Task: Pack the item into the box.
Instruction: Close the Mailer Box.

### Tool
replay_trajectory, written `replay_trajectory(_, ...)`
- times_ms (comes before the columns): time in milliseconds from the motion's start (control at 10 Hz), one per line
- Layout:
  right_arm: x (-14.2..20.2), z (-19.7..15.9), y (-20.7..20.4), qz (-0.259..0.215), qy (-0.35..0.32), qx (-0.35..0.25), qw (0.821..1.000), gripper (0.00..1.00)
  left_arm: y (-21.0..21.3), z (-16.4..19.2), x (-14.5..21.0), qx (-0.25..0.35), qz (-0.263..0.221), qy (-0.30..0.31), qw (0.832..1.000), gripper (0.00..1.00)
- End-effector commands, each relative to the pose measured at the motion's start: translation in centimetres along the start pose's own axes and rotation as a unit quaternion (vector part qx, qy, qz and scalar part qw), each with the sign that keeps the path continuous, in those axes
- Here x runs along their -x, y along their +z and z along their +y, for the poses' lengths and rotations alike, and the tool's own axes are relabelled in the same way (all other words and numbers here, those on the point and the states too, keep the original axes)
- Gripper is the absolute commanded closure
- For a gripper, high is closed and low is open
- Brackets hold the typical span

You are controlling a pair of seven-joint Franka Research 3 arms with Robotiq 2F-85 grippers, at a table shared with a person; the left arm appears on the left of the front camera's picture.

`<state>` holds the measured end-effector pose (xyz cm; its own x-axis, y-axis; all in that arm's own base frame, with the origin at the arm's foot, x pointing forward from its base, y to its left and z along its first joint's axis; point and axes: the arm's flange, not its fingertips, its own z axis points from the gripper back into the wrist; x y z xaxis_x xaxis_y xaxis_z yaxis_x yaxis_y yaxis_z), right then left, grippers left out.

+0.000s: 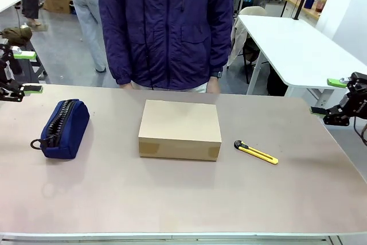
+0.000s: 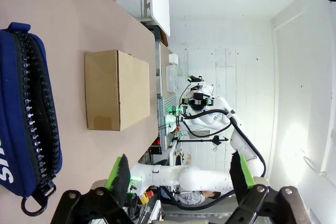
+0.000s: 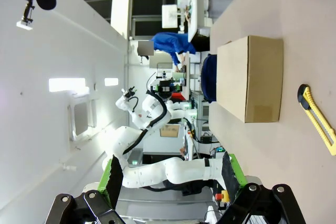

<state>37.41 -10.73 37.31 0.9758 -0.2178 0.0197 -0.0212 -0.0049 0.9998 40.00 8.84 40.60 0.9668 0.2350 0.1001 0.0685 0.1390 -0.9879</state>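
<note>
We see the closed box (image 1: 180, 129) mid-table, well apart from both wide-open grippers, left (image 1: 17, 73) and right (image 1: 328, 97).

Front view: fixed, raised on the robot's side, facing across the table (image 1: 183, 199) toward a person at the far edge. Left wrist view: rolled sideways, close behind the left gripper (image 2: 181, 174), looking between its spread fingers along the tabletop. Right wrist view: rolled the opposite way, behind the right gripper (image 3: 168, 179), looking past its fingers along the tabletop. Shared by all three: the closed box (image 1: 180, 129), mid-table, well ahead of each gripper.
</note>
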Motion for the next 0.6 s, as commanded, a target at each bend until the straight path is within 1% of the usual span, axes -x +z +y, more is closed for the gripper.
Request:
replay_trajectory(0, 0.3, 0.3, 0.06, 0.004, 0.006, -0.003, 1.0, 0.0, -0.09, -0.5, 0.02, -0.004, -0.002, 0.004, 1.0, 0.0)
replay_trajectory(500, 0.3, 0.3, 0.06, 0.004, 0.006, -0.003, 1.0, 0.0, -0.09, -0.5, 0.02, -0.004, -0.002, 0.004, 1.0, 0.0)
